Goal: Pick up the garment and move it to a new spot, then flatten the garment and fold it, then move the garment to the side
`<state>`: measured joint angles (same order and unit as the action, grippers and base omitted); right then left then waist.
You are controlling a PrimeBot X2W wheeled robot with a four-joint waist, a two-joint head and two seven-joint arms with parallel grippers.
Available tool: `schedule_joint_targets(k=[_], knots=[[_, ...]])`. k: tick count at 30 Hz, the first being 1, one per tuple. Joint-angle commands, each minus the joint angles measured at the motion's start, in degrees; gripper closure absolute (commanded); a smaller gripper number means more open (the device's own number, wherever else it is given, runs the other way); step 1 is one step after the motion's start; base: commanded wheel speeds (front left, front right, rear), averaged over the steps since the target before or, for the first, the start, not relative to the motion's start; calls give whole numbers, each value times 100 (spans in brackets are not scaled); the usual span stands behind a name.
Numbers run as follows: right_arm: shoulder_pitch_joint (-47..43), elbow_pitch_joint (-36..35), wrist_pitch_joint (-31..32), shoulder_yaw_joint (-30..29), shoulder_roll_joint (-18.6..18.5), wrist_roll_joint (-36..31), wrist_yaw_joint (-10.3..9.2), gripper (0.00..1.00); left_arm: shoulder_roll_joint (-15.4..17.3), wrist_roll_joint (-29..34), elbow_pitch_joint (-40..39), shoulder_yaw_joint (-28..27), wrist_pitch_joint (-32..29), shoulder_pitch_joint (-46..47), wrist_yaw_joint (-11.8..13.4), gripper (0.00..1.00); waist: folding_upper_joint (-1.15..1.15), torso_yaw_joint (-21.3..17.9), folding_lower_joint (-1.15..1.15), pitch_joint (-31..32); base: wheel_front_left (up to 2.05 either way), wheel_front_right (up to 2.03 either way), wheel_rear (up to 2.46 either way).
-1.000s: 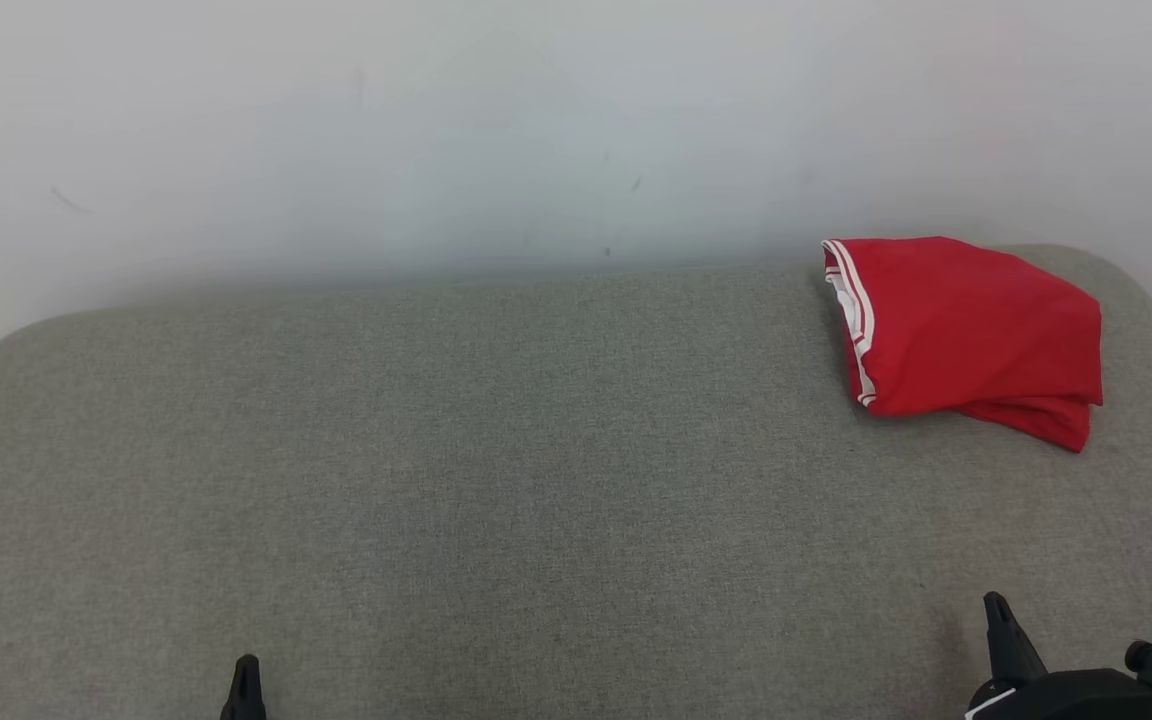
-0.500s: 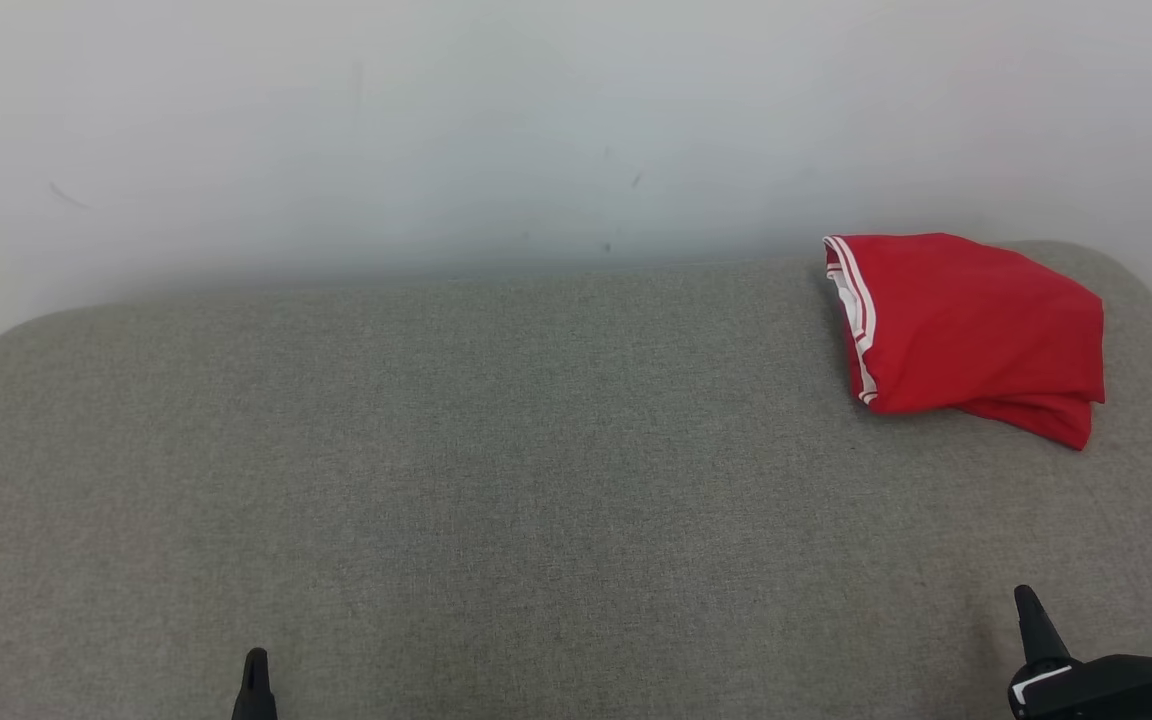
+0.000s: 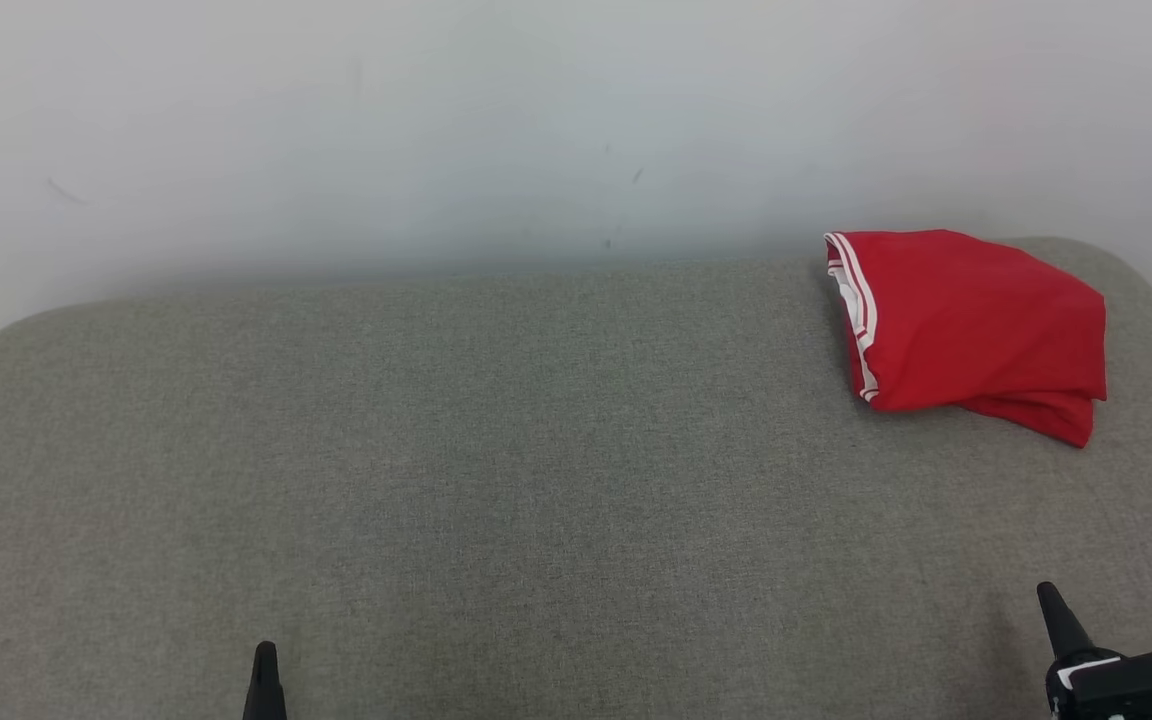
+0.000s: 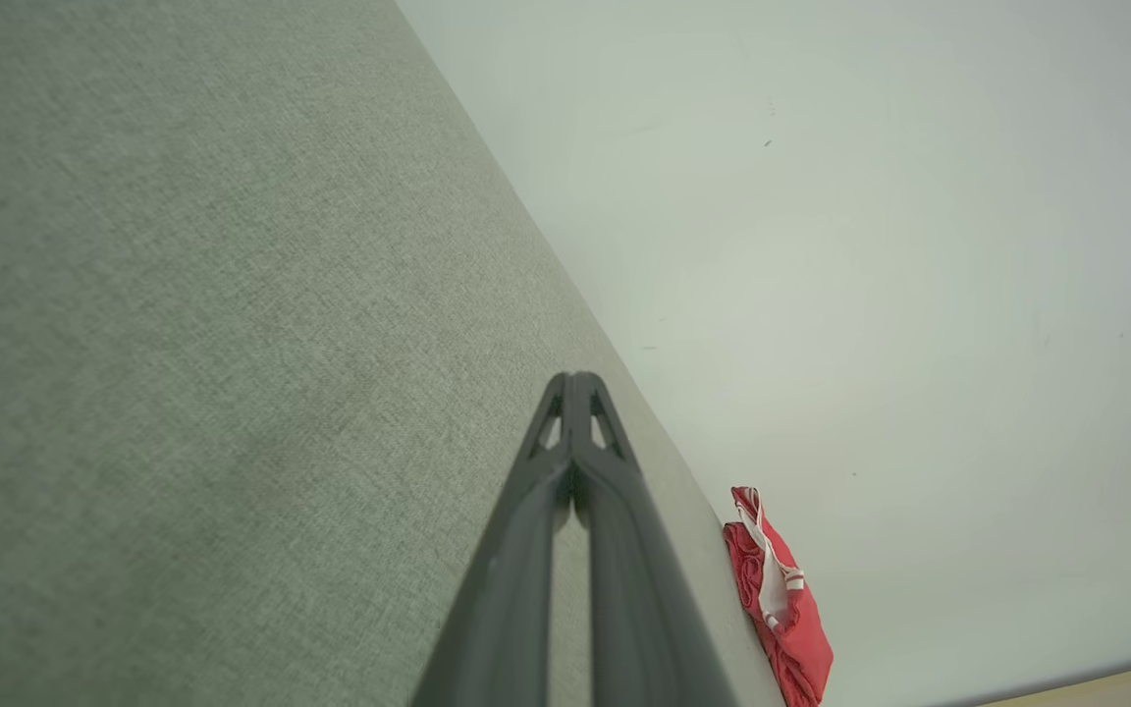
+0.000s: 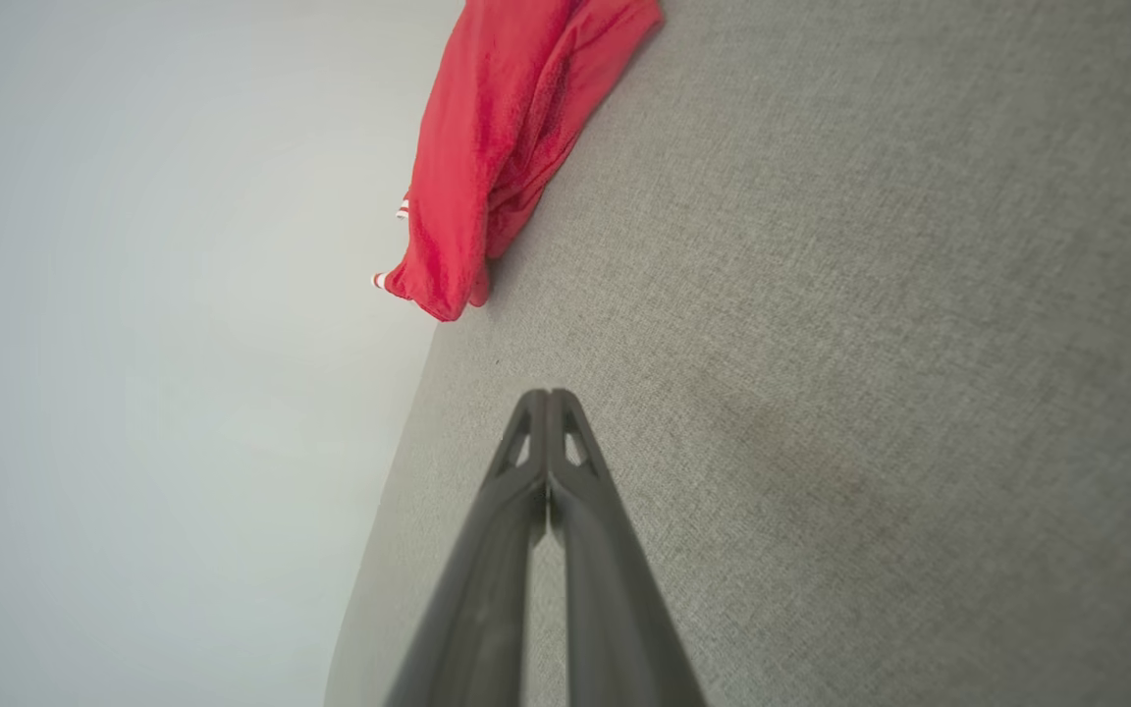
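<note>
Head view: the folded red garment lies well ahead of the right pincer, likely set aside already. That pincer and the left pincer are both pressed together, empty.

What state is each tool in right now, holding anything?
Left tool: closed, holding nothing.
Right tool: closed, holding nothing; the red garment lies apart from it.
</note>
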<state>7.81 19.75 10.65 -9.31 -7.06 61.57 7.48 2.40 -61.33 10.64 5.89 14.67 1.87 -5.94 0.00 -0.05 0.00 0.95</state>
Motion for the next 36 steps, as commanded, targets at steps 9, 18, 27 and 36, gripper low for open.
schedule_joint_targets(k=[9,18,27,36], knots=[[205,35,329,-325,-40,638,2,100,46,-693,16,150,28,166,-49,100,0,1,0,-22,0,0,0],[281,91,601,-576,-32,1107,2,100,51,-1210,50,272,33,214,-66,100,0,3,0,-43,0,0,0],[356,147,851,-810,-22,1545,2,100,56,-1705,81,383,36,259,-97,100,0,4,0,-64,0,0,0],[425,199,1082,-1030,-12,1946,2,100,59,-2148,109,488,38,300,-107,100,0,5,0,-85,0,0,0]])
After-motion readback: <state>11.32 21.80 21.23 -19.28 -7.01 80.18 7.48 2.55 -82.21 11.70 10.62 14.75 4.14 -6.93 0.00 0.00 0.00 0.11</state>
